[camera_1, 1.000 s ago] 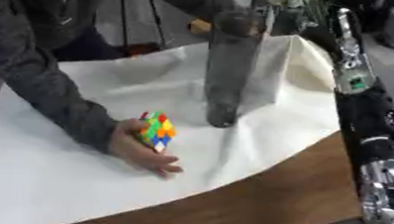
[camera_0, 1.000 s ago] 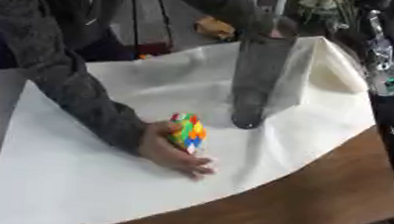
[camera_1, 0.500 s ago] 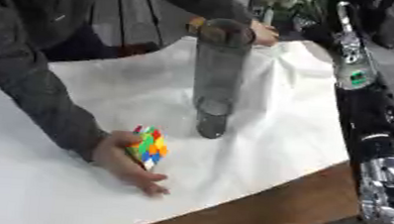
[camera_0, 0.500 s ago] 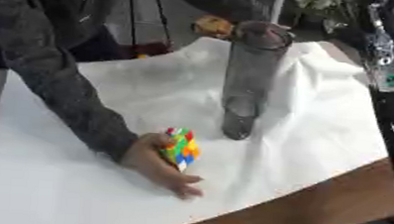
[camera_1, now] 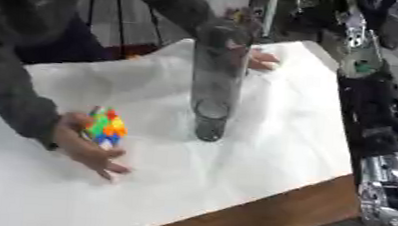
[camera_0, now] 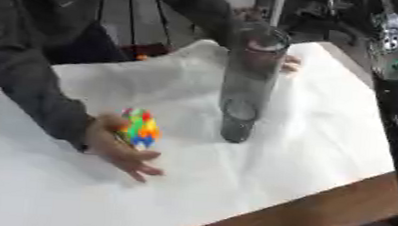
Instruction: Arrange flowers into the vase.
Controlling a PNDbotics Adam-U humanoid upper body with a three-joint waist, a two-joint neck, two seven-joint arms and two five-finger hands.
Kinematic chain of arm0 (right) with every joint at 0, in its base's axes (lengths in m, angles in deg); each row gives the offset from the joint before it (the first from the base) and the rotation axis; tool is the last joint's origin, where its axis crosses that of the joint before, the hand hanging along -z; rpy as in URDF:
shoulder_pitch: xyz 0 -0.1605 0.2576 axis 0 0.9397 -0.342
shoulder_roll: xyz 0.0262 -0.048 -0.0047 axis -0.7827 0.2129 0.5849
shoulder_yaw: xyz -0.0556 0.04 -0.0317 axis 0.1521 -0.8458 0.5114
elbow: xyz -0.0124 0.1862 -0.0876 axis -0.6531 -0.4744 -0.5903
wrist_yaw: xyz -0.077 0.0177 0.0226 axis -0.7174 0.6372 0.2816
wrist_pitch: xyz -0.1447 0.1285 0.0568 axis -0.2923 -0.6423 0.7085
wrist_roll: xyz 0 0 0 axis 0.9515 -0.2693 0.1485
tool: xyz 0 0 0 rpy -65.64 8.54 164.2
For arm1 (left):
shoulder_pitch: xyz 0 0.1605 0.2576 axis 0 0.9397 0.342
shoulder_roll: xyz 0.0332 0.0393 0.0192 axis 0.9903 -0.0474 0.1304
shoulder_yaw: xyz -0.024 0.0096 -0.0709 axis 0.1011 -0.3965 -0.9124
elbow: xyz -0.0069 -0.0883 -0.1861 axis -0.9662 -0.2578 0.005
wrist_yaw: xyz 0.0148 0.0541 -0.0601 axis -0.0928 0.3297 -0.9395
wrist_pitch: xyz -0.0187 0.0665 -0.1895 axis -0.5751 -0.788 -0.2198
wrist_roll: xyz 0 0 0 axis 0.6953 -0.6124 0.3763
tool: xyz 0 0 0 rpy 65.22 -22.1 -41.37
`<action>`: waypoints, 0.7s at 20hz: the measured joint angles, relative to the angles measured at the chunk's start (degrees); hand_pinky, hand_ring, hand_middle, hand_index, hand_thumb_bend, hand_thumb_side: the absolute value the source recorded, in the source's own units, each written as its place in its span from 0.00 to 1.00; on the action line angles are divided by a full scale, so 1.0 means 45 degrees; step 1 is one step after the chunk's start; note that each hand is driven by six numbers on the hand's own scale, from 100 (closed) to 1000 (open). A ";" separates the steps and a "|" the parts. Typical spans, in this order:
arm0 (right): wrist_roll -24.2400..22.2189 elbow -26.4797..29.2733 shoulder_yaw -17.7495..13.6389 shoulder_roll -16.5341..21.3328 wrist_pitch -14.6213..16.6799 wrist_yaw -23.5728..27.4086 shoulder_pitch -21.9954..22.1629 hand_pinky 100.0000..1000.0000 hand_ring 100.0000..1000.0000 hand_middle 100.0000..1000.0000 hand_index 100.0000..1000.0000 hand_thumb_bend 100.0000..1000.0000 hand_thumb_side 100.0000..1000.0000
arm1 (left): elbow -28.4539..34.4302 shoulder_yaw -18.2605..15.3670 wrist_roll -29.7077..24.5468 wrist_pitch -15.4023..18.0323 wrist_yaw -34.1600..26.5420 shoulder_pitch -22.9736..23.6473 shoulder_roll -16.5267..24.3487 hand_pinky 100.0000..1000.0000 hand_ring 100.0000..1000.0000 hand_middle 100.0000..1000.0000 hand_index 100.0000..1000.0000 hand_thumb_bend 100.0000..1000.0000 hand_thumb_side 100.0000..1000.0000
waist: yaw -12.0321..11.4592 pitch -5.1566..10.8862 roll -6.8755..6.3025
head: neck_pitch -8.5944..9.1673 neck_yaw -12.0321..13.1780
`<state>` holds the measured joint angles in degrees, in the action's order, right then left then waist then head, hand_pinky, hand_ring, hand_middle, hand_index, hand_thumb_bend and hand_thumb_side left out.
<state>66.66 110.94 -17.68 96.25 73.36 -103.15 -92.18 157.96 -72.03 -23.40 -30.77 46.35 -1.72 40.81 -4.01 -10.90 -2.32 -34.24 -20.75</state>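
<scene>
Here a person's hand (camera_0: 117, 142) holds a colourful cube (camera_0: 140, 127) beside the vase (camera_0: 246, 86).

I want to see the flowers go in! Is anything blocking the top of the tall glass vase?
Nothing visible covers the mouth of the tall clear glass vase. A person's hand rests behind it on the white cloth, and another hand holds a multicoloured cube off to its left. No flowers show.

A multicoloured puzzle cube (camera_0: 140, 127) is resting in a person's bare hand (camera_0: 117, 147) at nine o'clock on the white-clothed wooden table (camera_0: 318, 218).
</scene>
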 measured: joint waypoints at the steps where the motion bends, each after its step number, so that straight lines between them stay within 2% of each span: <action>1: -0.0053 0.0157 0.0036 -0.0022 0.0001 0.0155 0.0000 0.00 0.00 0.00 0.00 0.20 0.03 | 0.0000 0.0000 0.0000 0.0000 0.0000 0.0006 0.0000 0.70 0.63 0.60 0.81 0.47 0.96 | 0.0012 0.0000 0.0000 | 0.0000 0.0000; 3: -0.0178 0.0375 0.0075 -0.0057 -0.0034 0.0534 0.0001 0.00 0.00 0.00 0.00 0.24 0.00 | 0.0000 0.0000 0.0000 0.0000 0.0000 0.0011 0.0000 0.70 0.63 0.59 0.81 0.47 0.96 | 0.0013 0.0000 0.0000 | 0.0000 -0.0001; 8: -0.0386 0.1114 0.0215 -0.0141 -0.0063 0.1391 0.0014 0.00 0.00 0.00 0.00 0.25 0.00 | 0.0000 0.0000 -0.0002 -0.0002 0.0000 0.0051 0.0000 0.70 0.63 0.59 0.81 0.47 0.96 | 0.0036 0.0073 0.0000 | 0.0001 -0.0007; 14: -0.0170 0.2457 0.0156 -0.0298 -0.0600 0.2490 0.0061 0.00 0.00 0.00 0.00 0.24 0.00 | 0.0000 -0.0002 0.0008 -0.0029 0.0000 0.0143 0.0000 0.70 0.63 0.59 0.81 0.47 0.97 | 0.0187 0.0102 0.0000 | 0.0009 -0.0008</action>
<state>65.90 121.99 -16.98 94.91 70.66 -91.94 -91.90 157.96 -72.04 -23.36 -30.90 46.35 -1.08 40.81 -3.17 -10.44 -2.32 -34.20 -20.79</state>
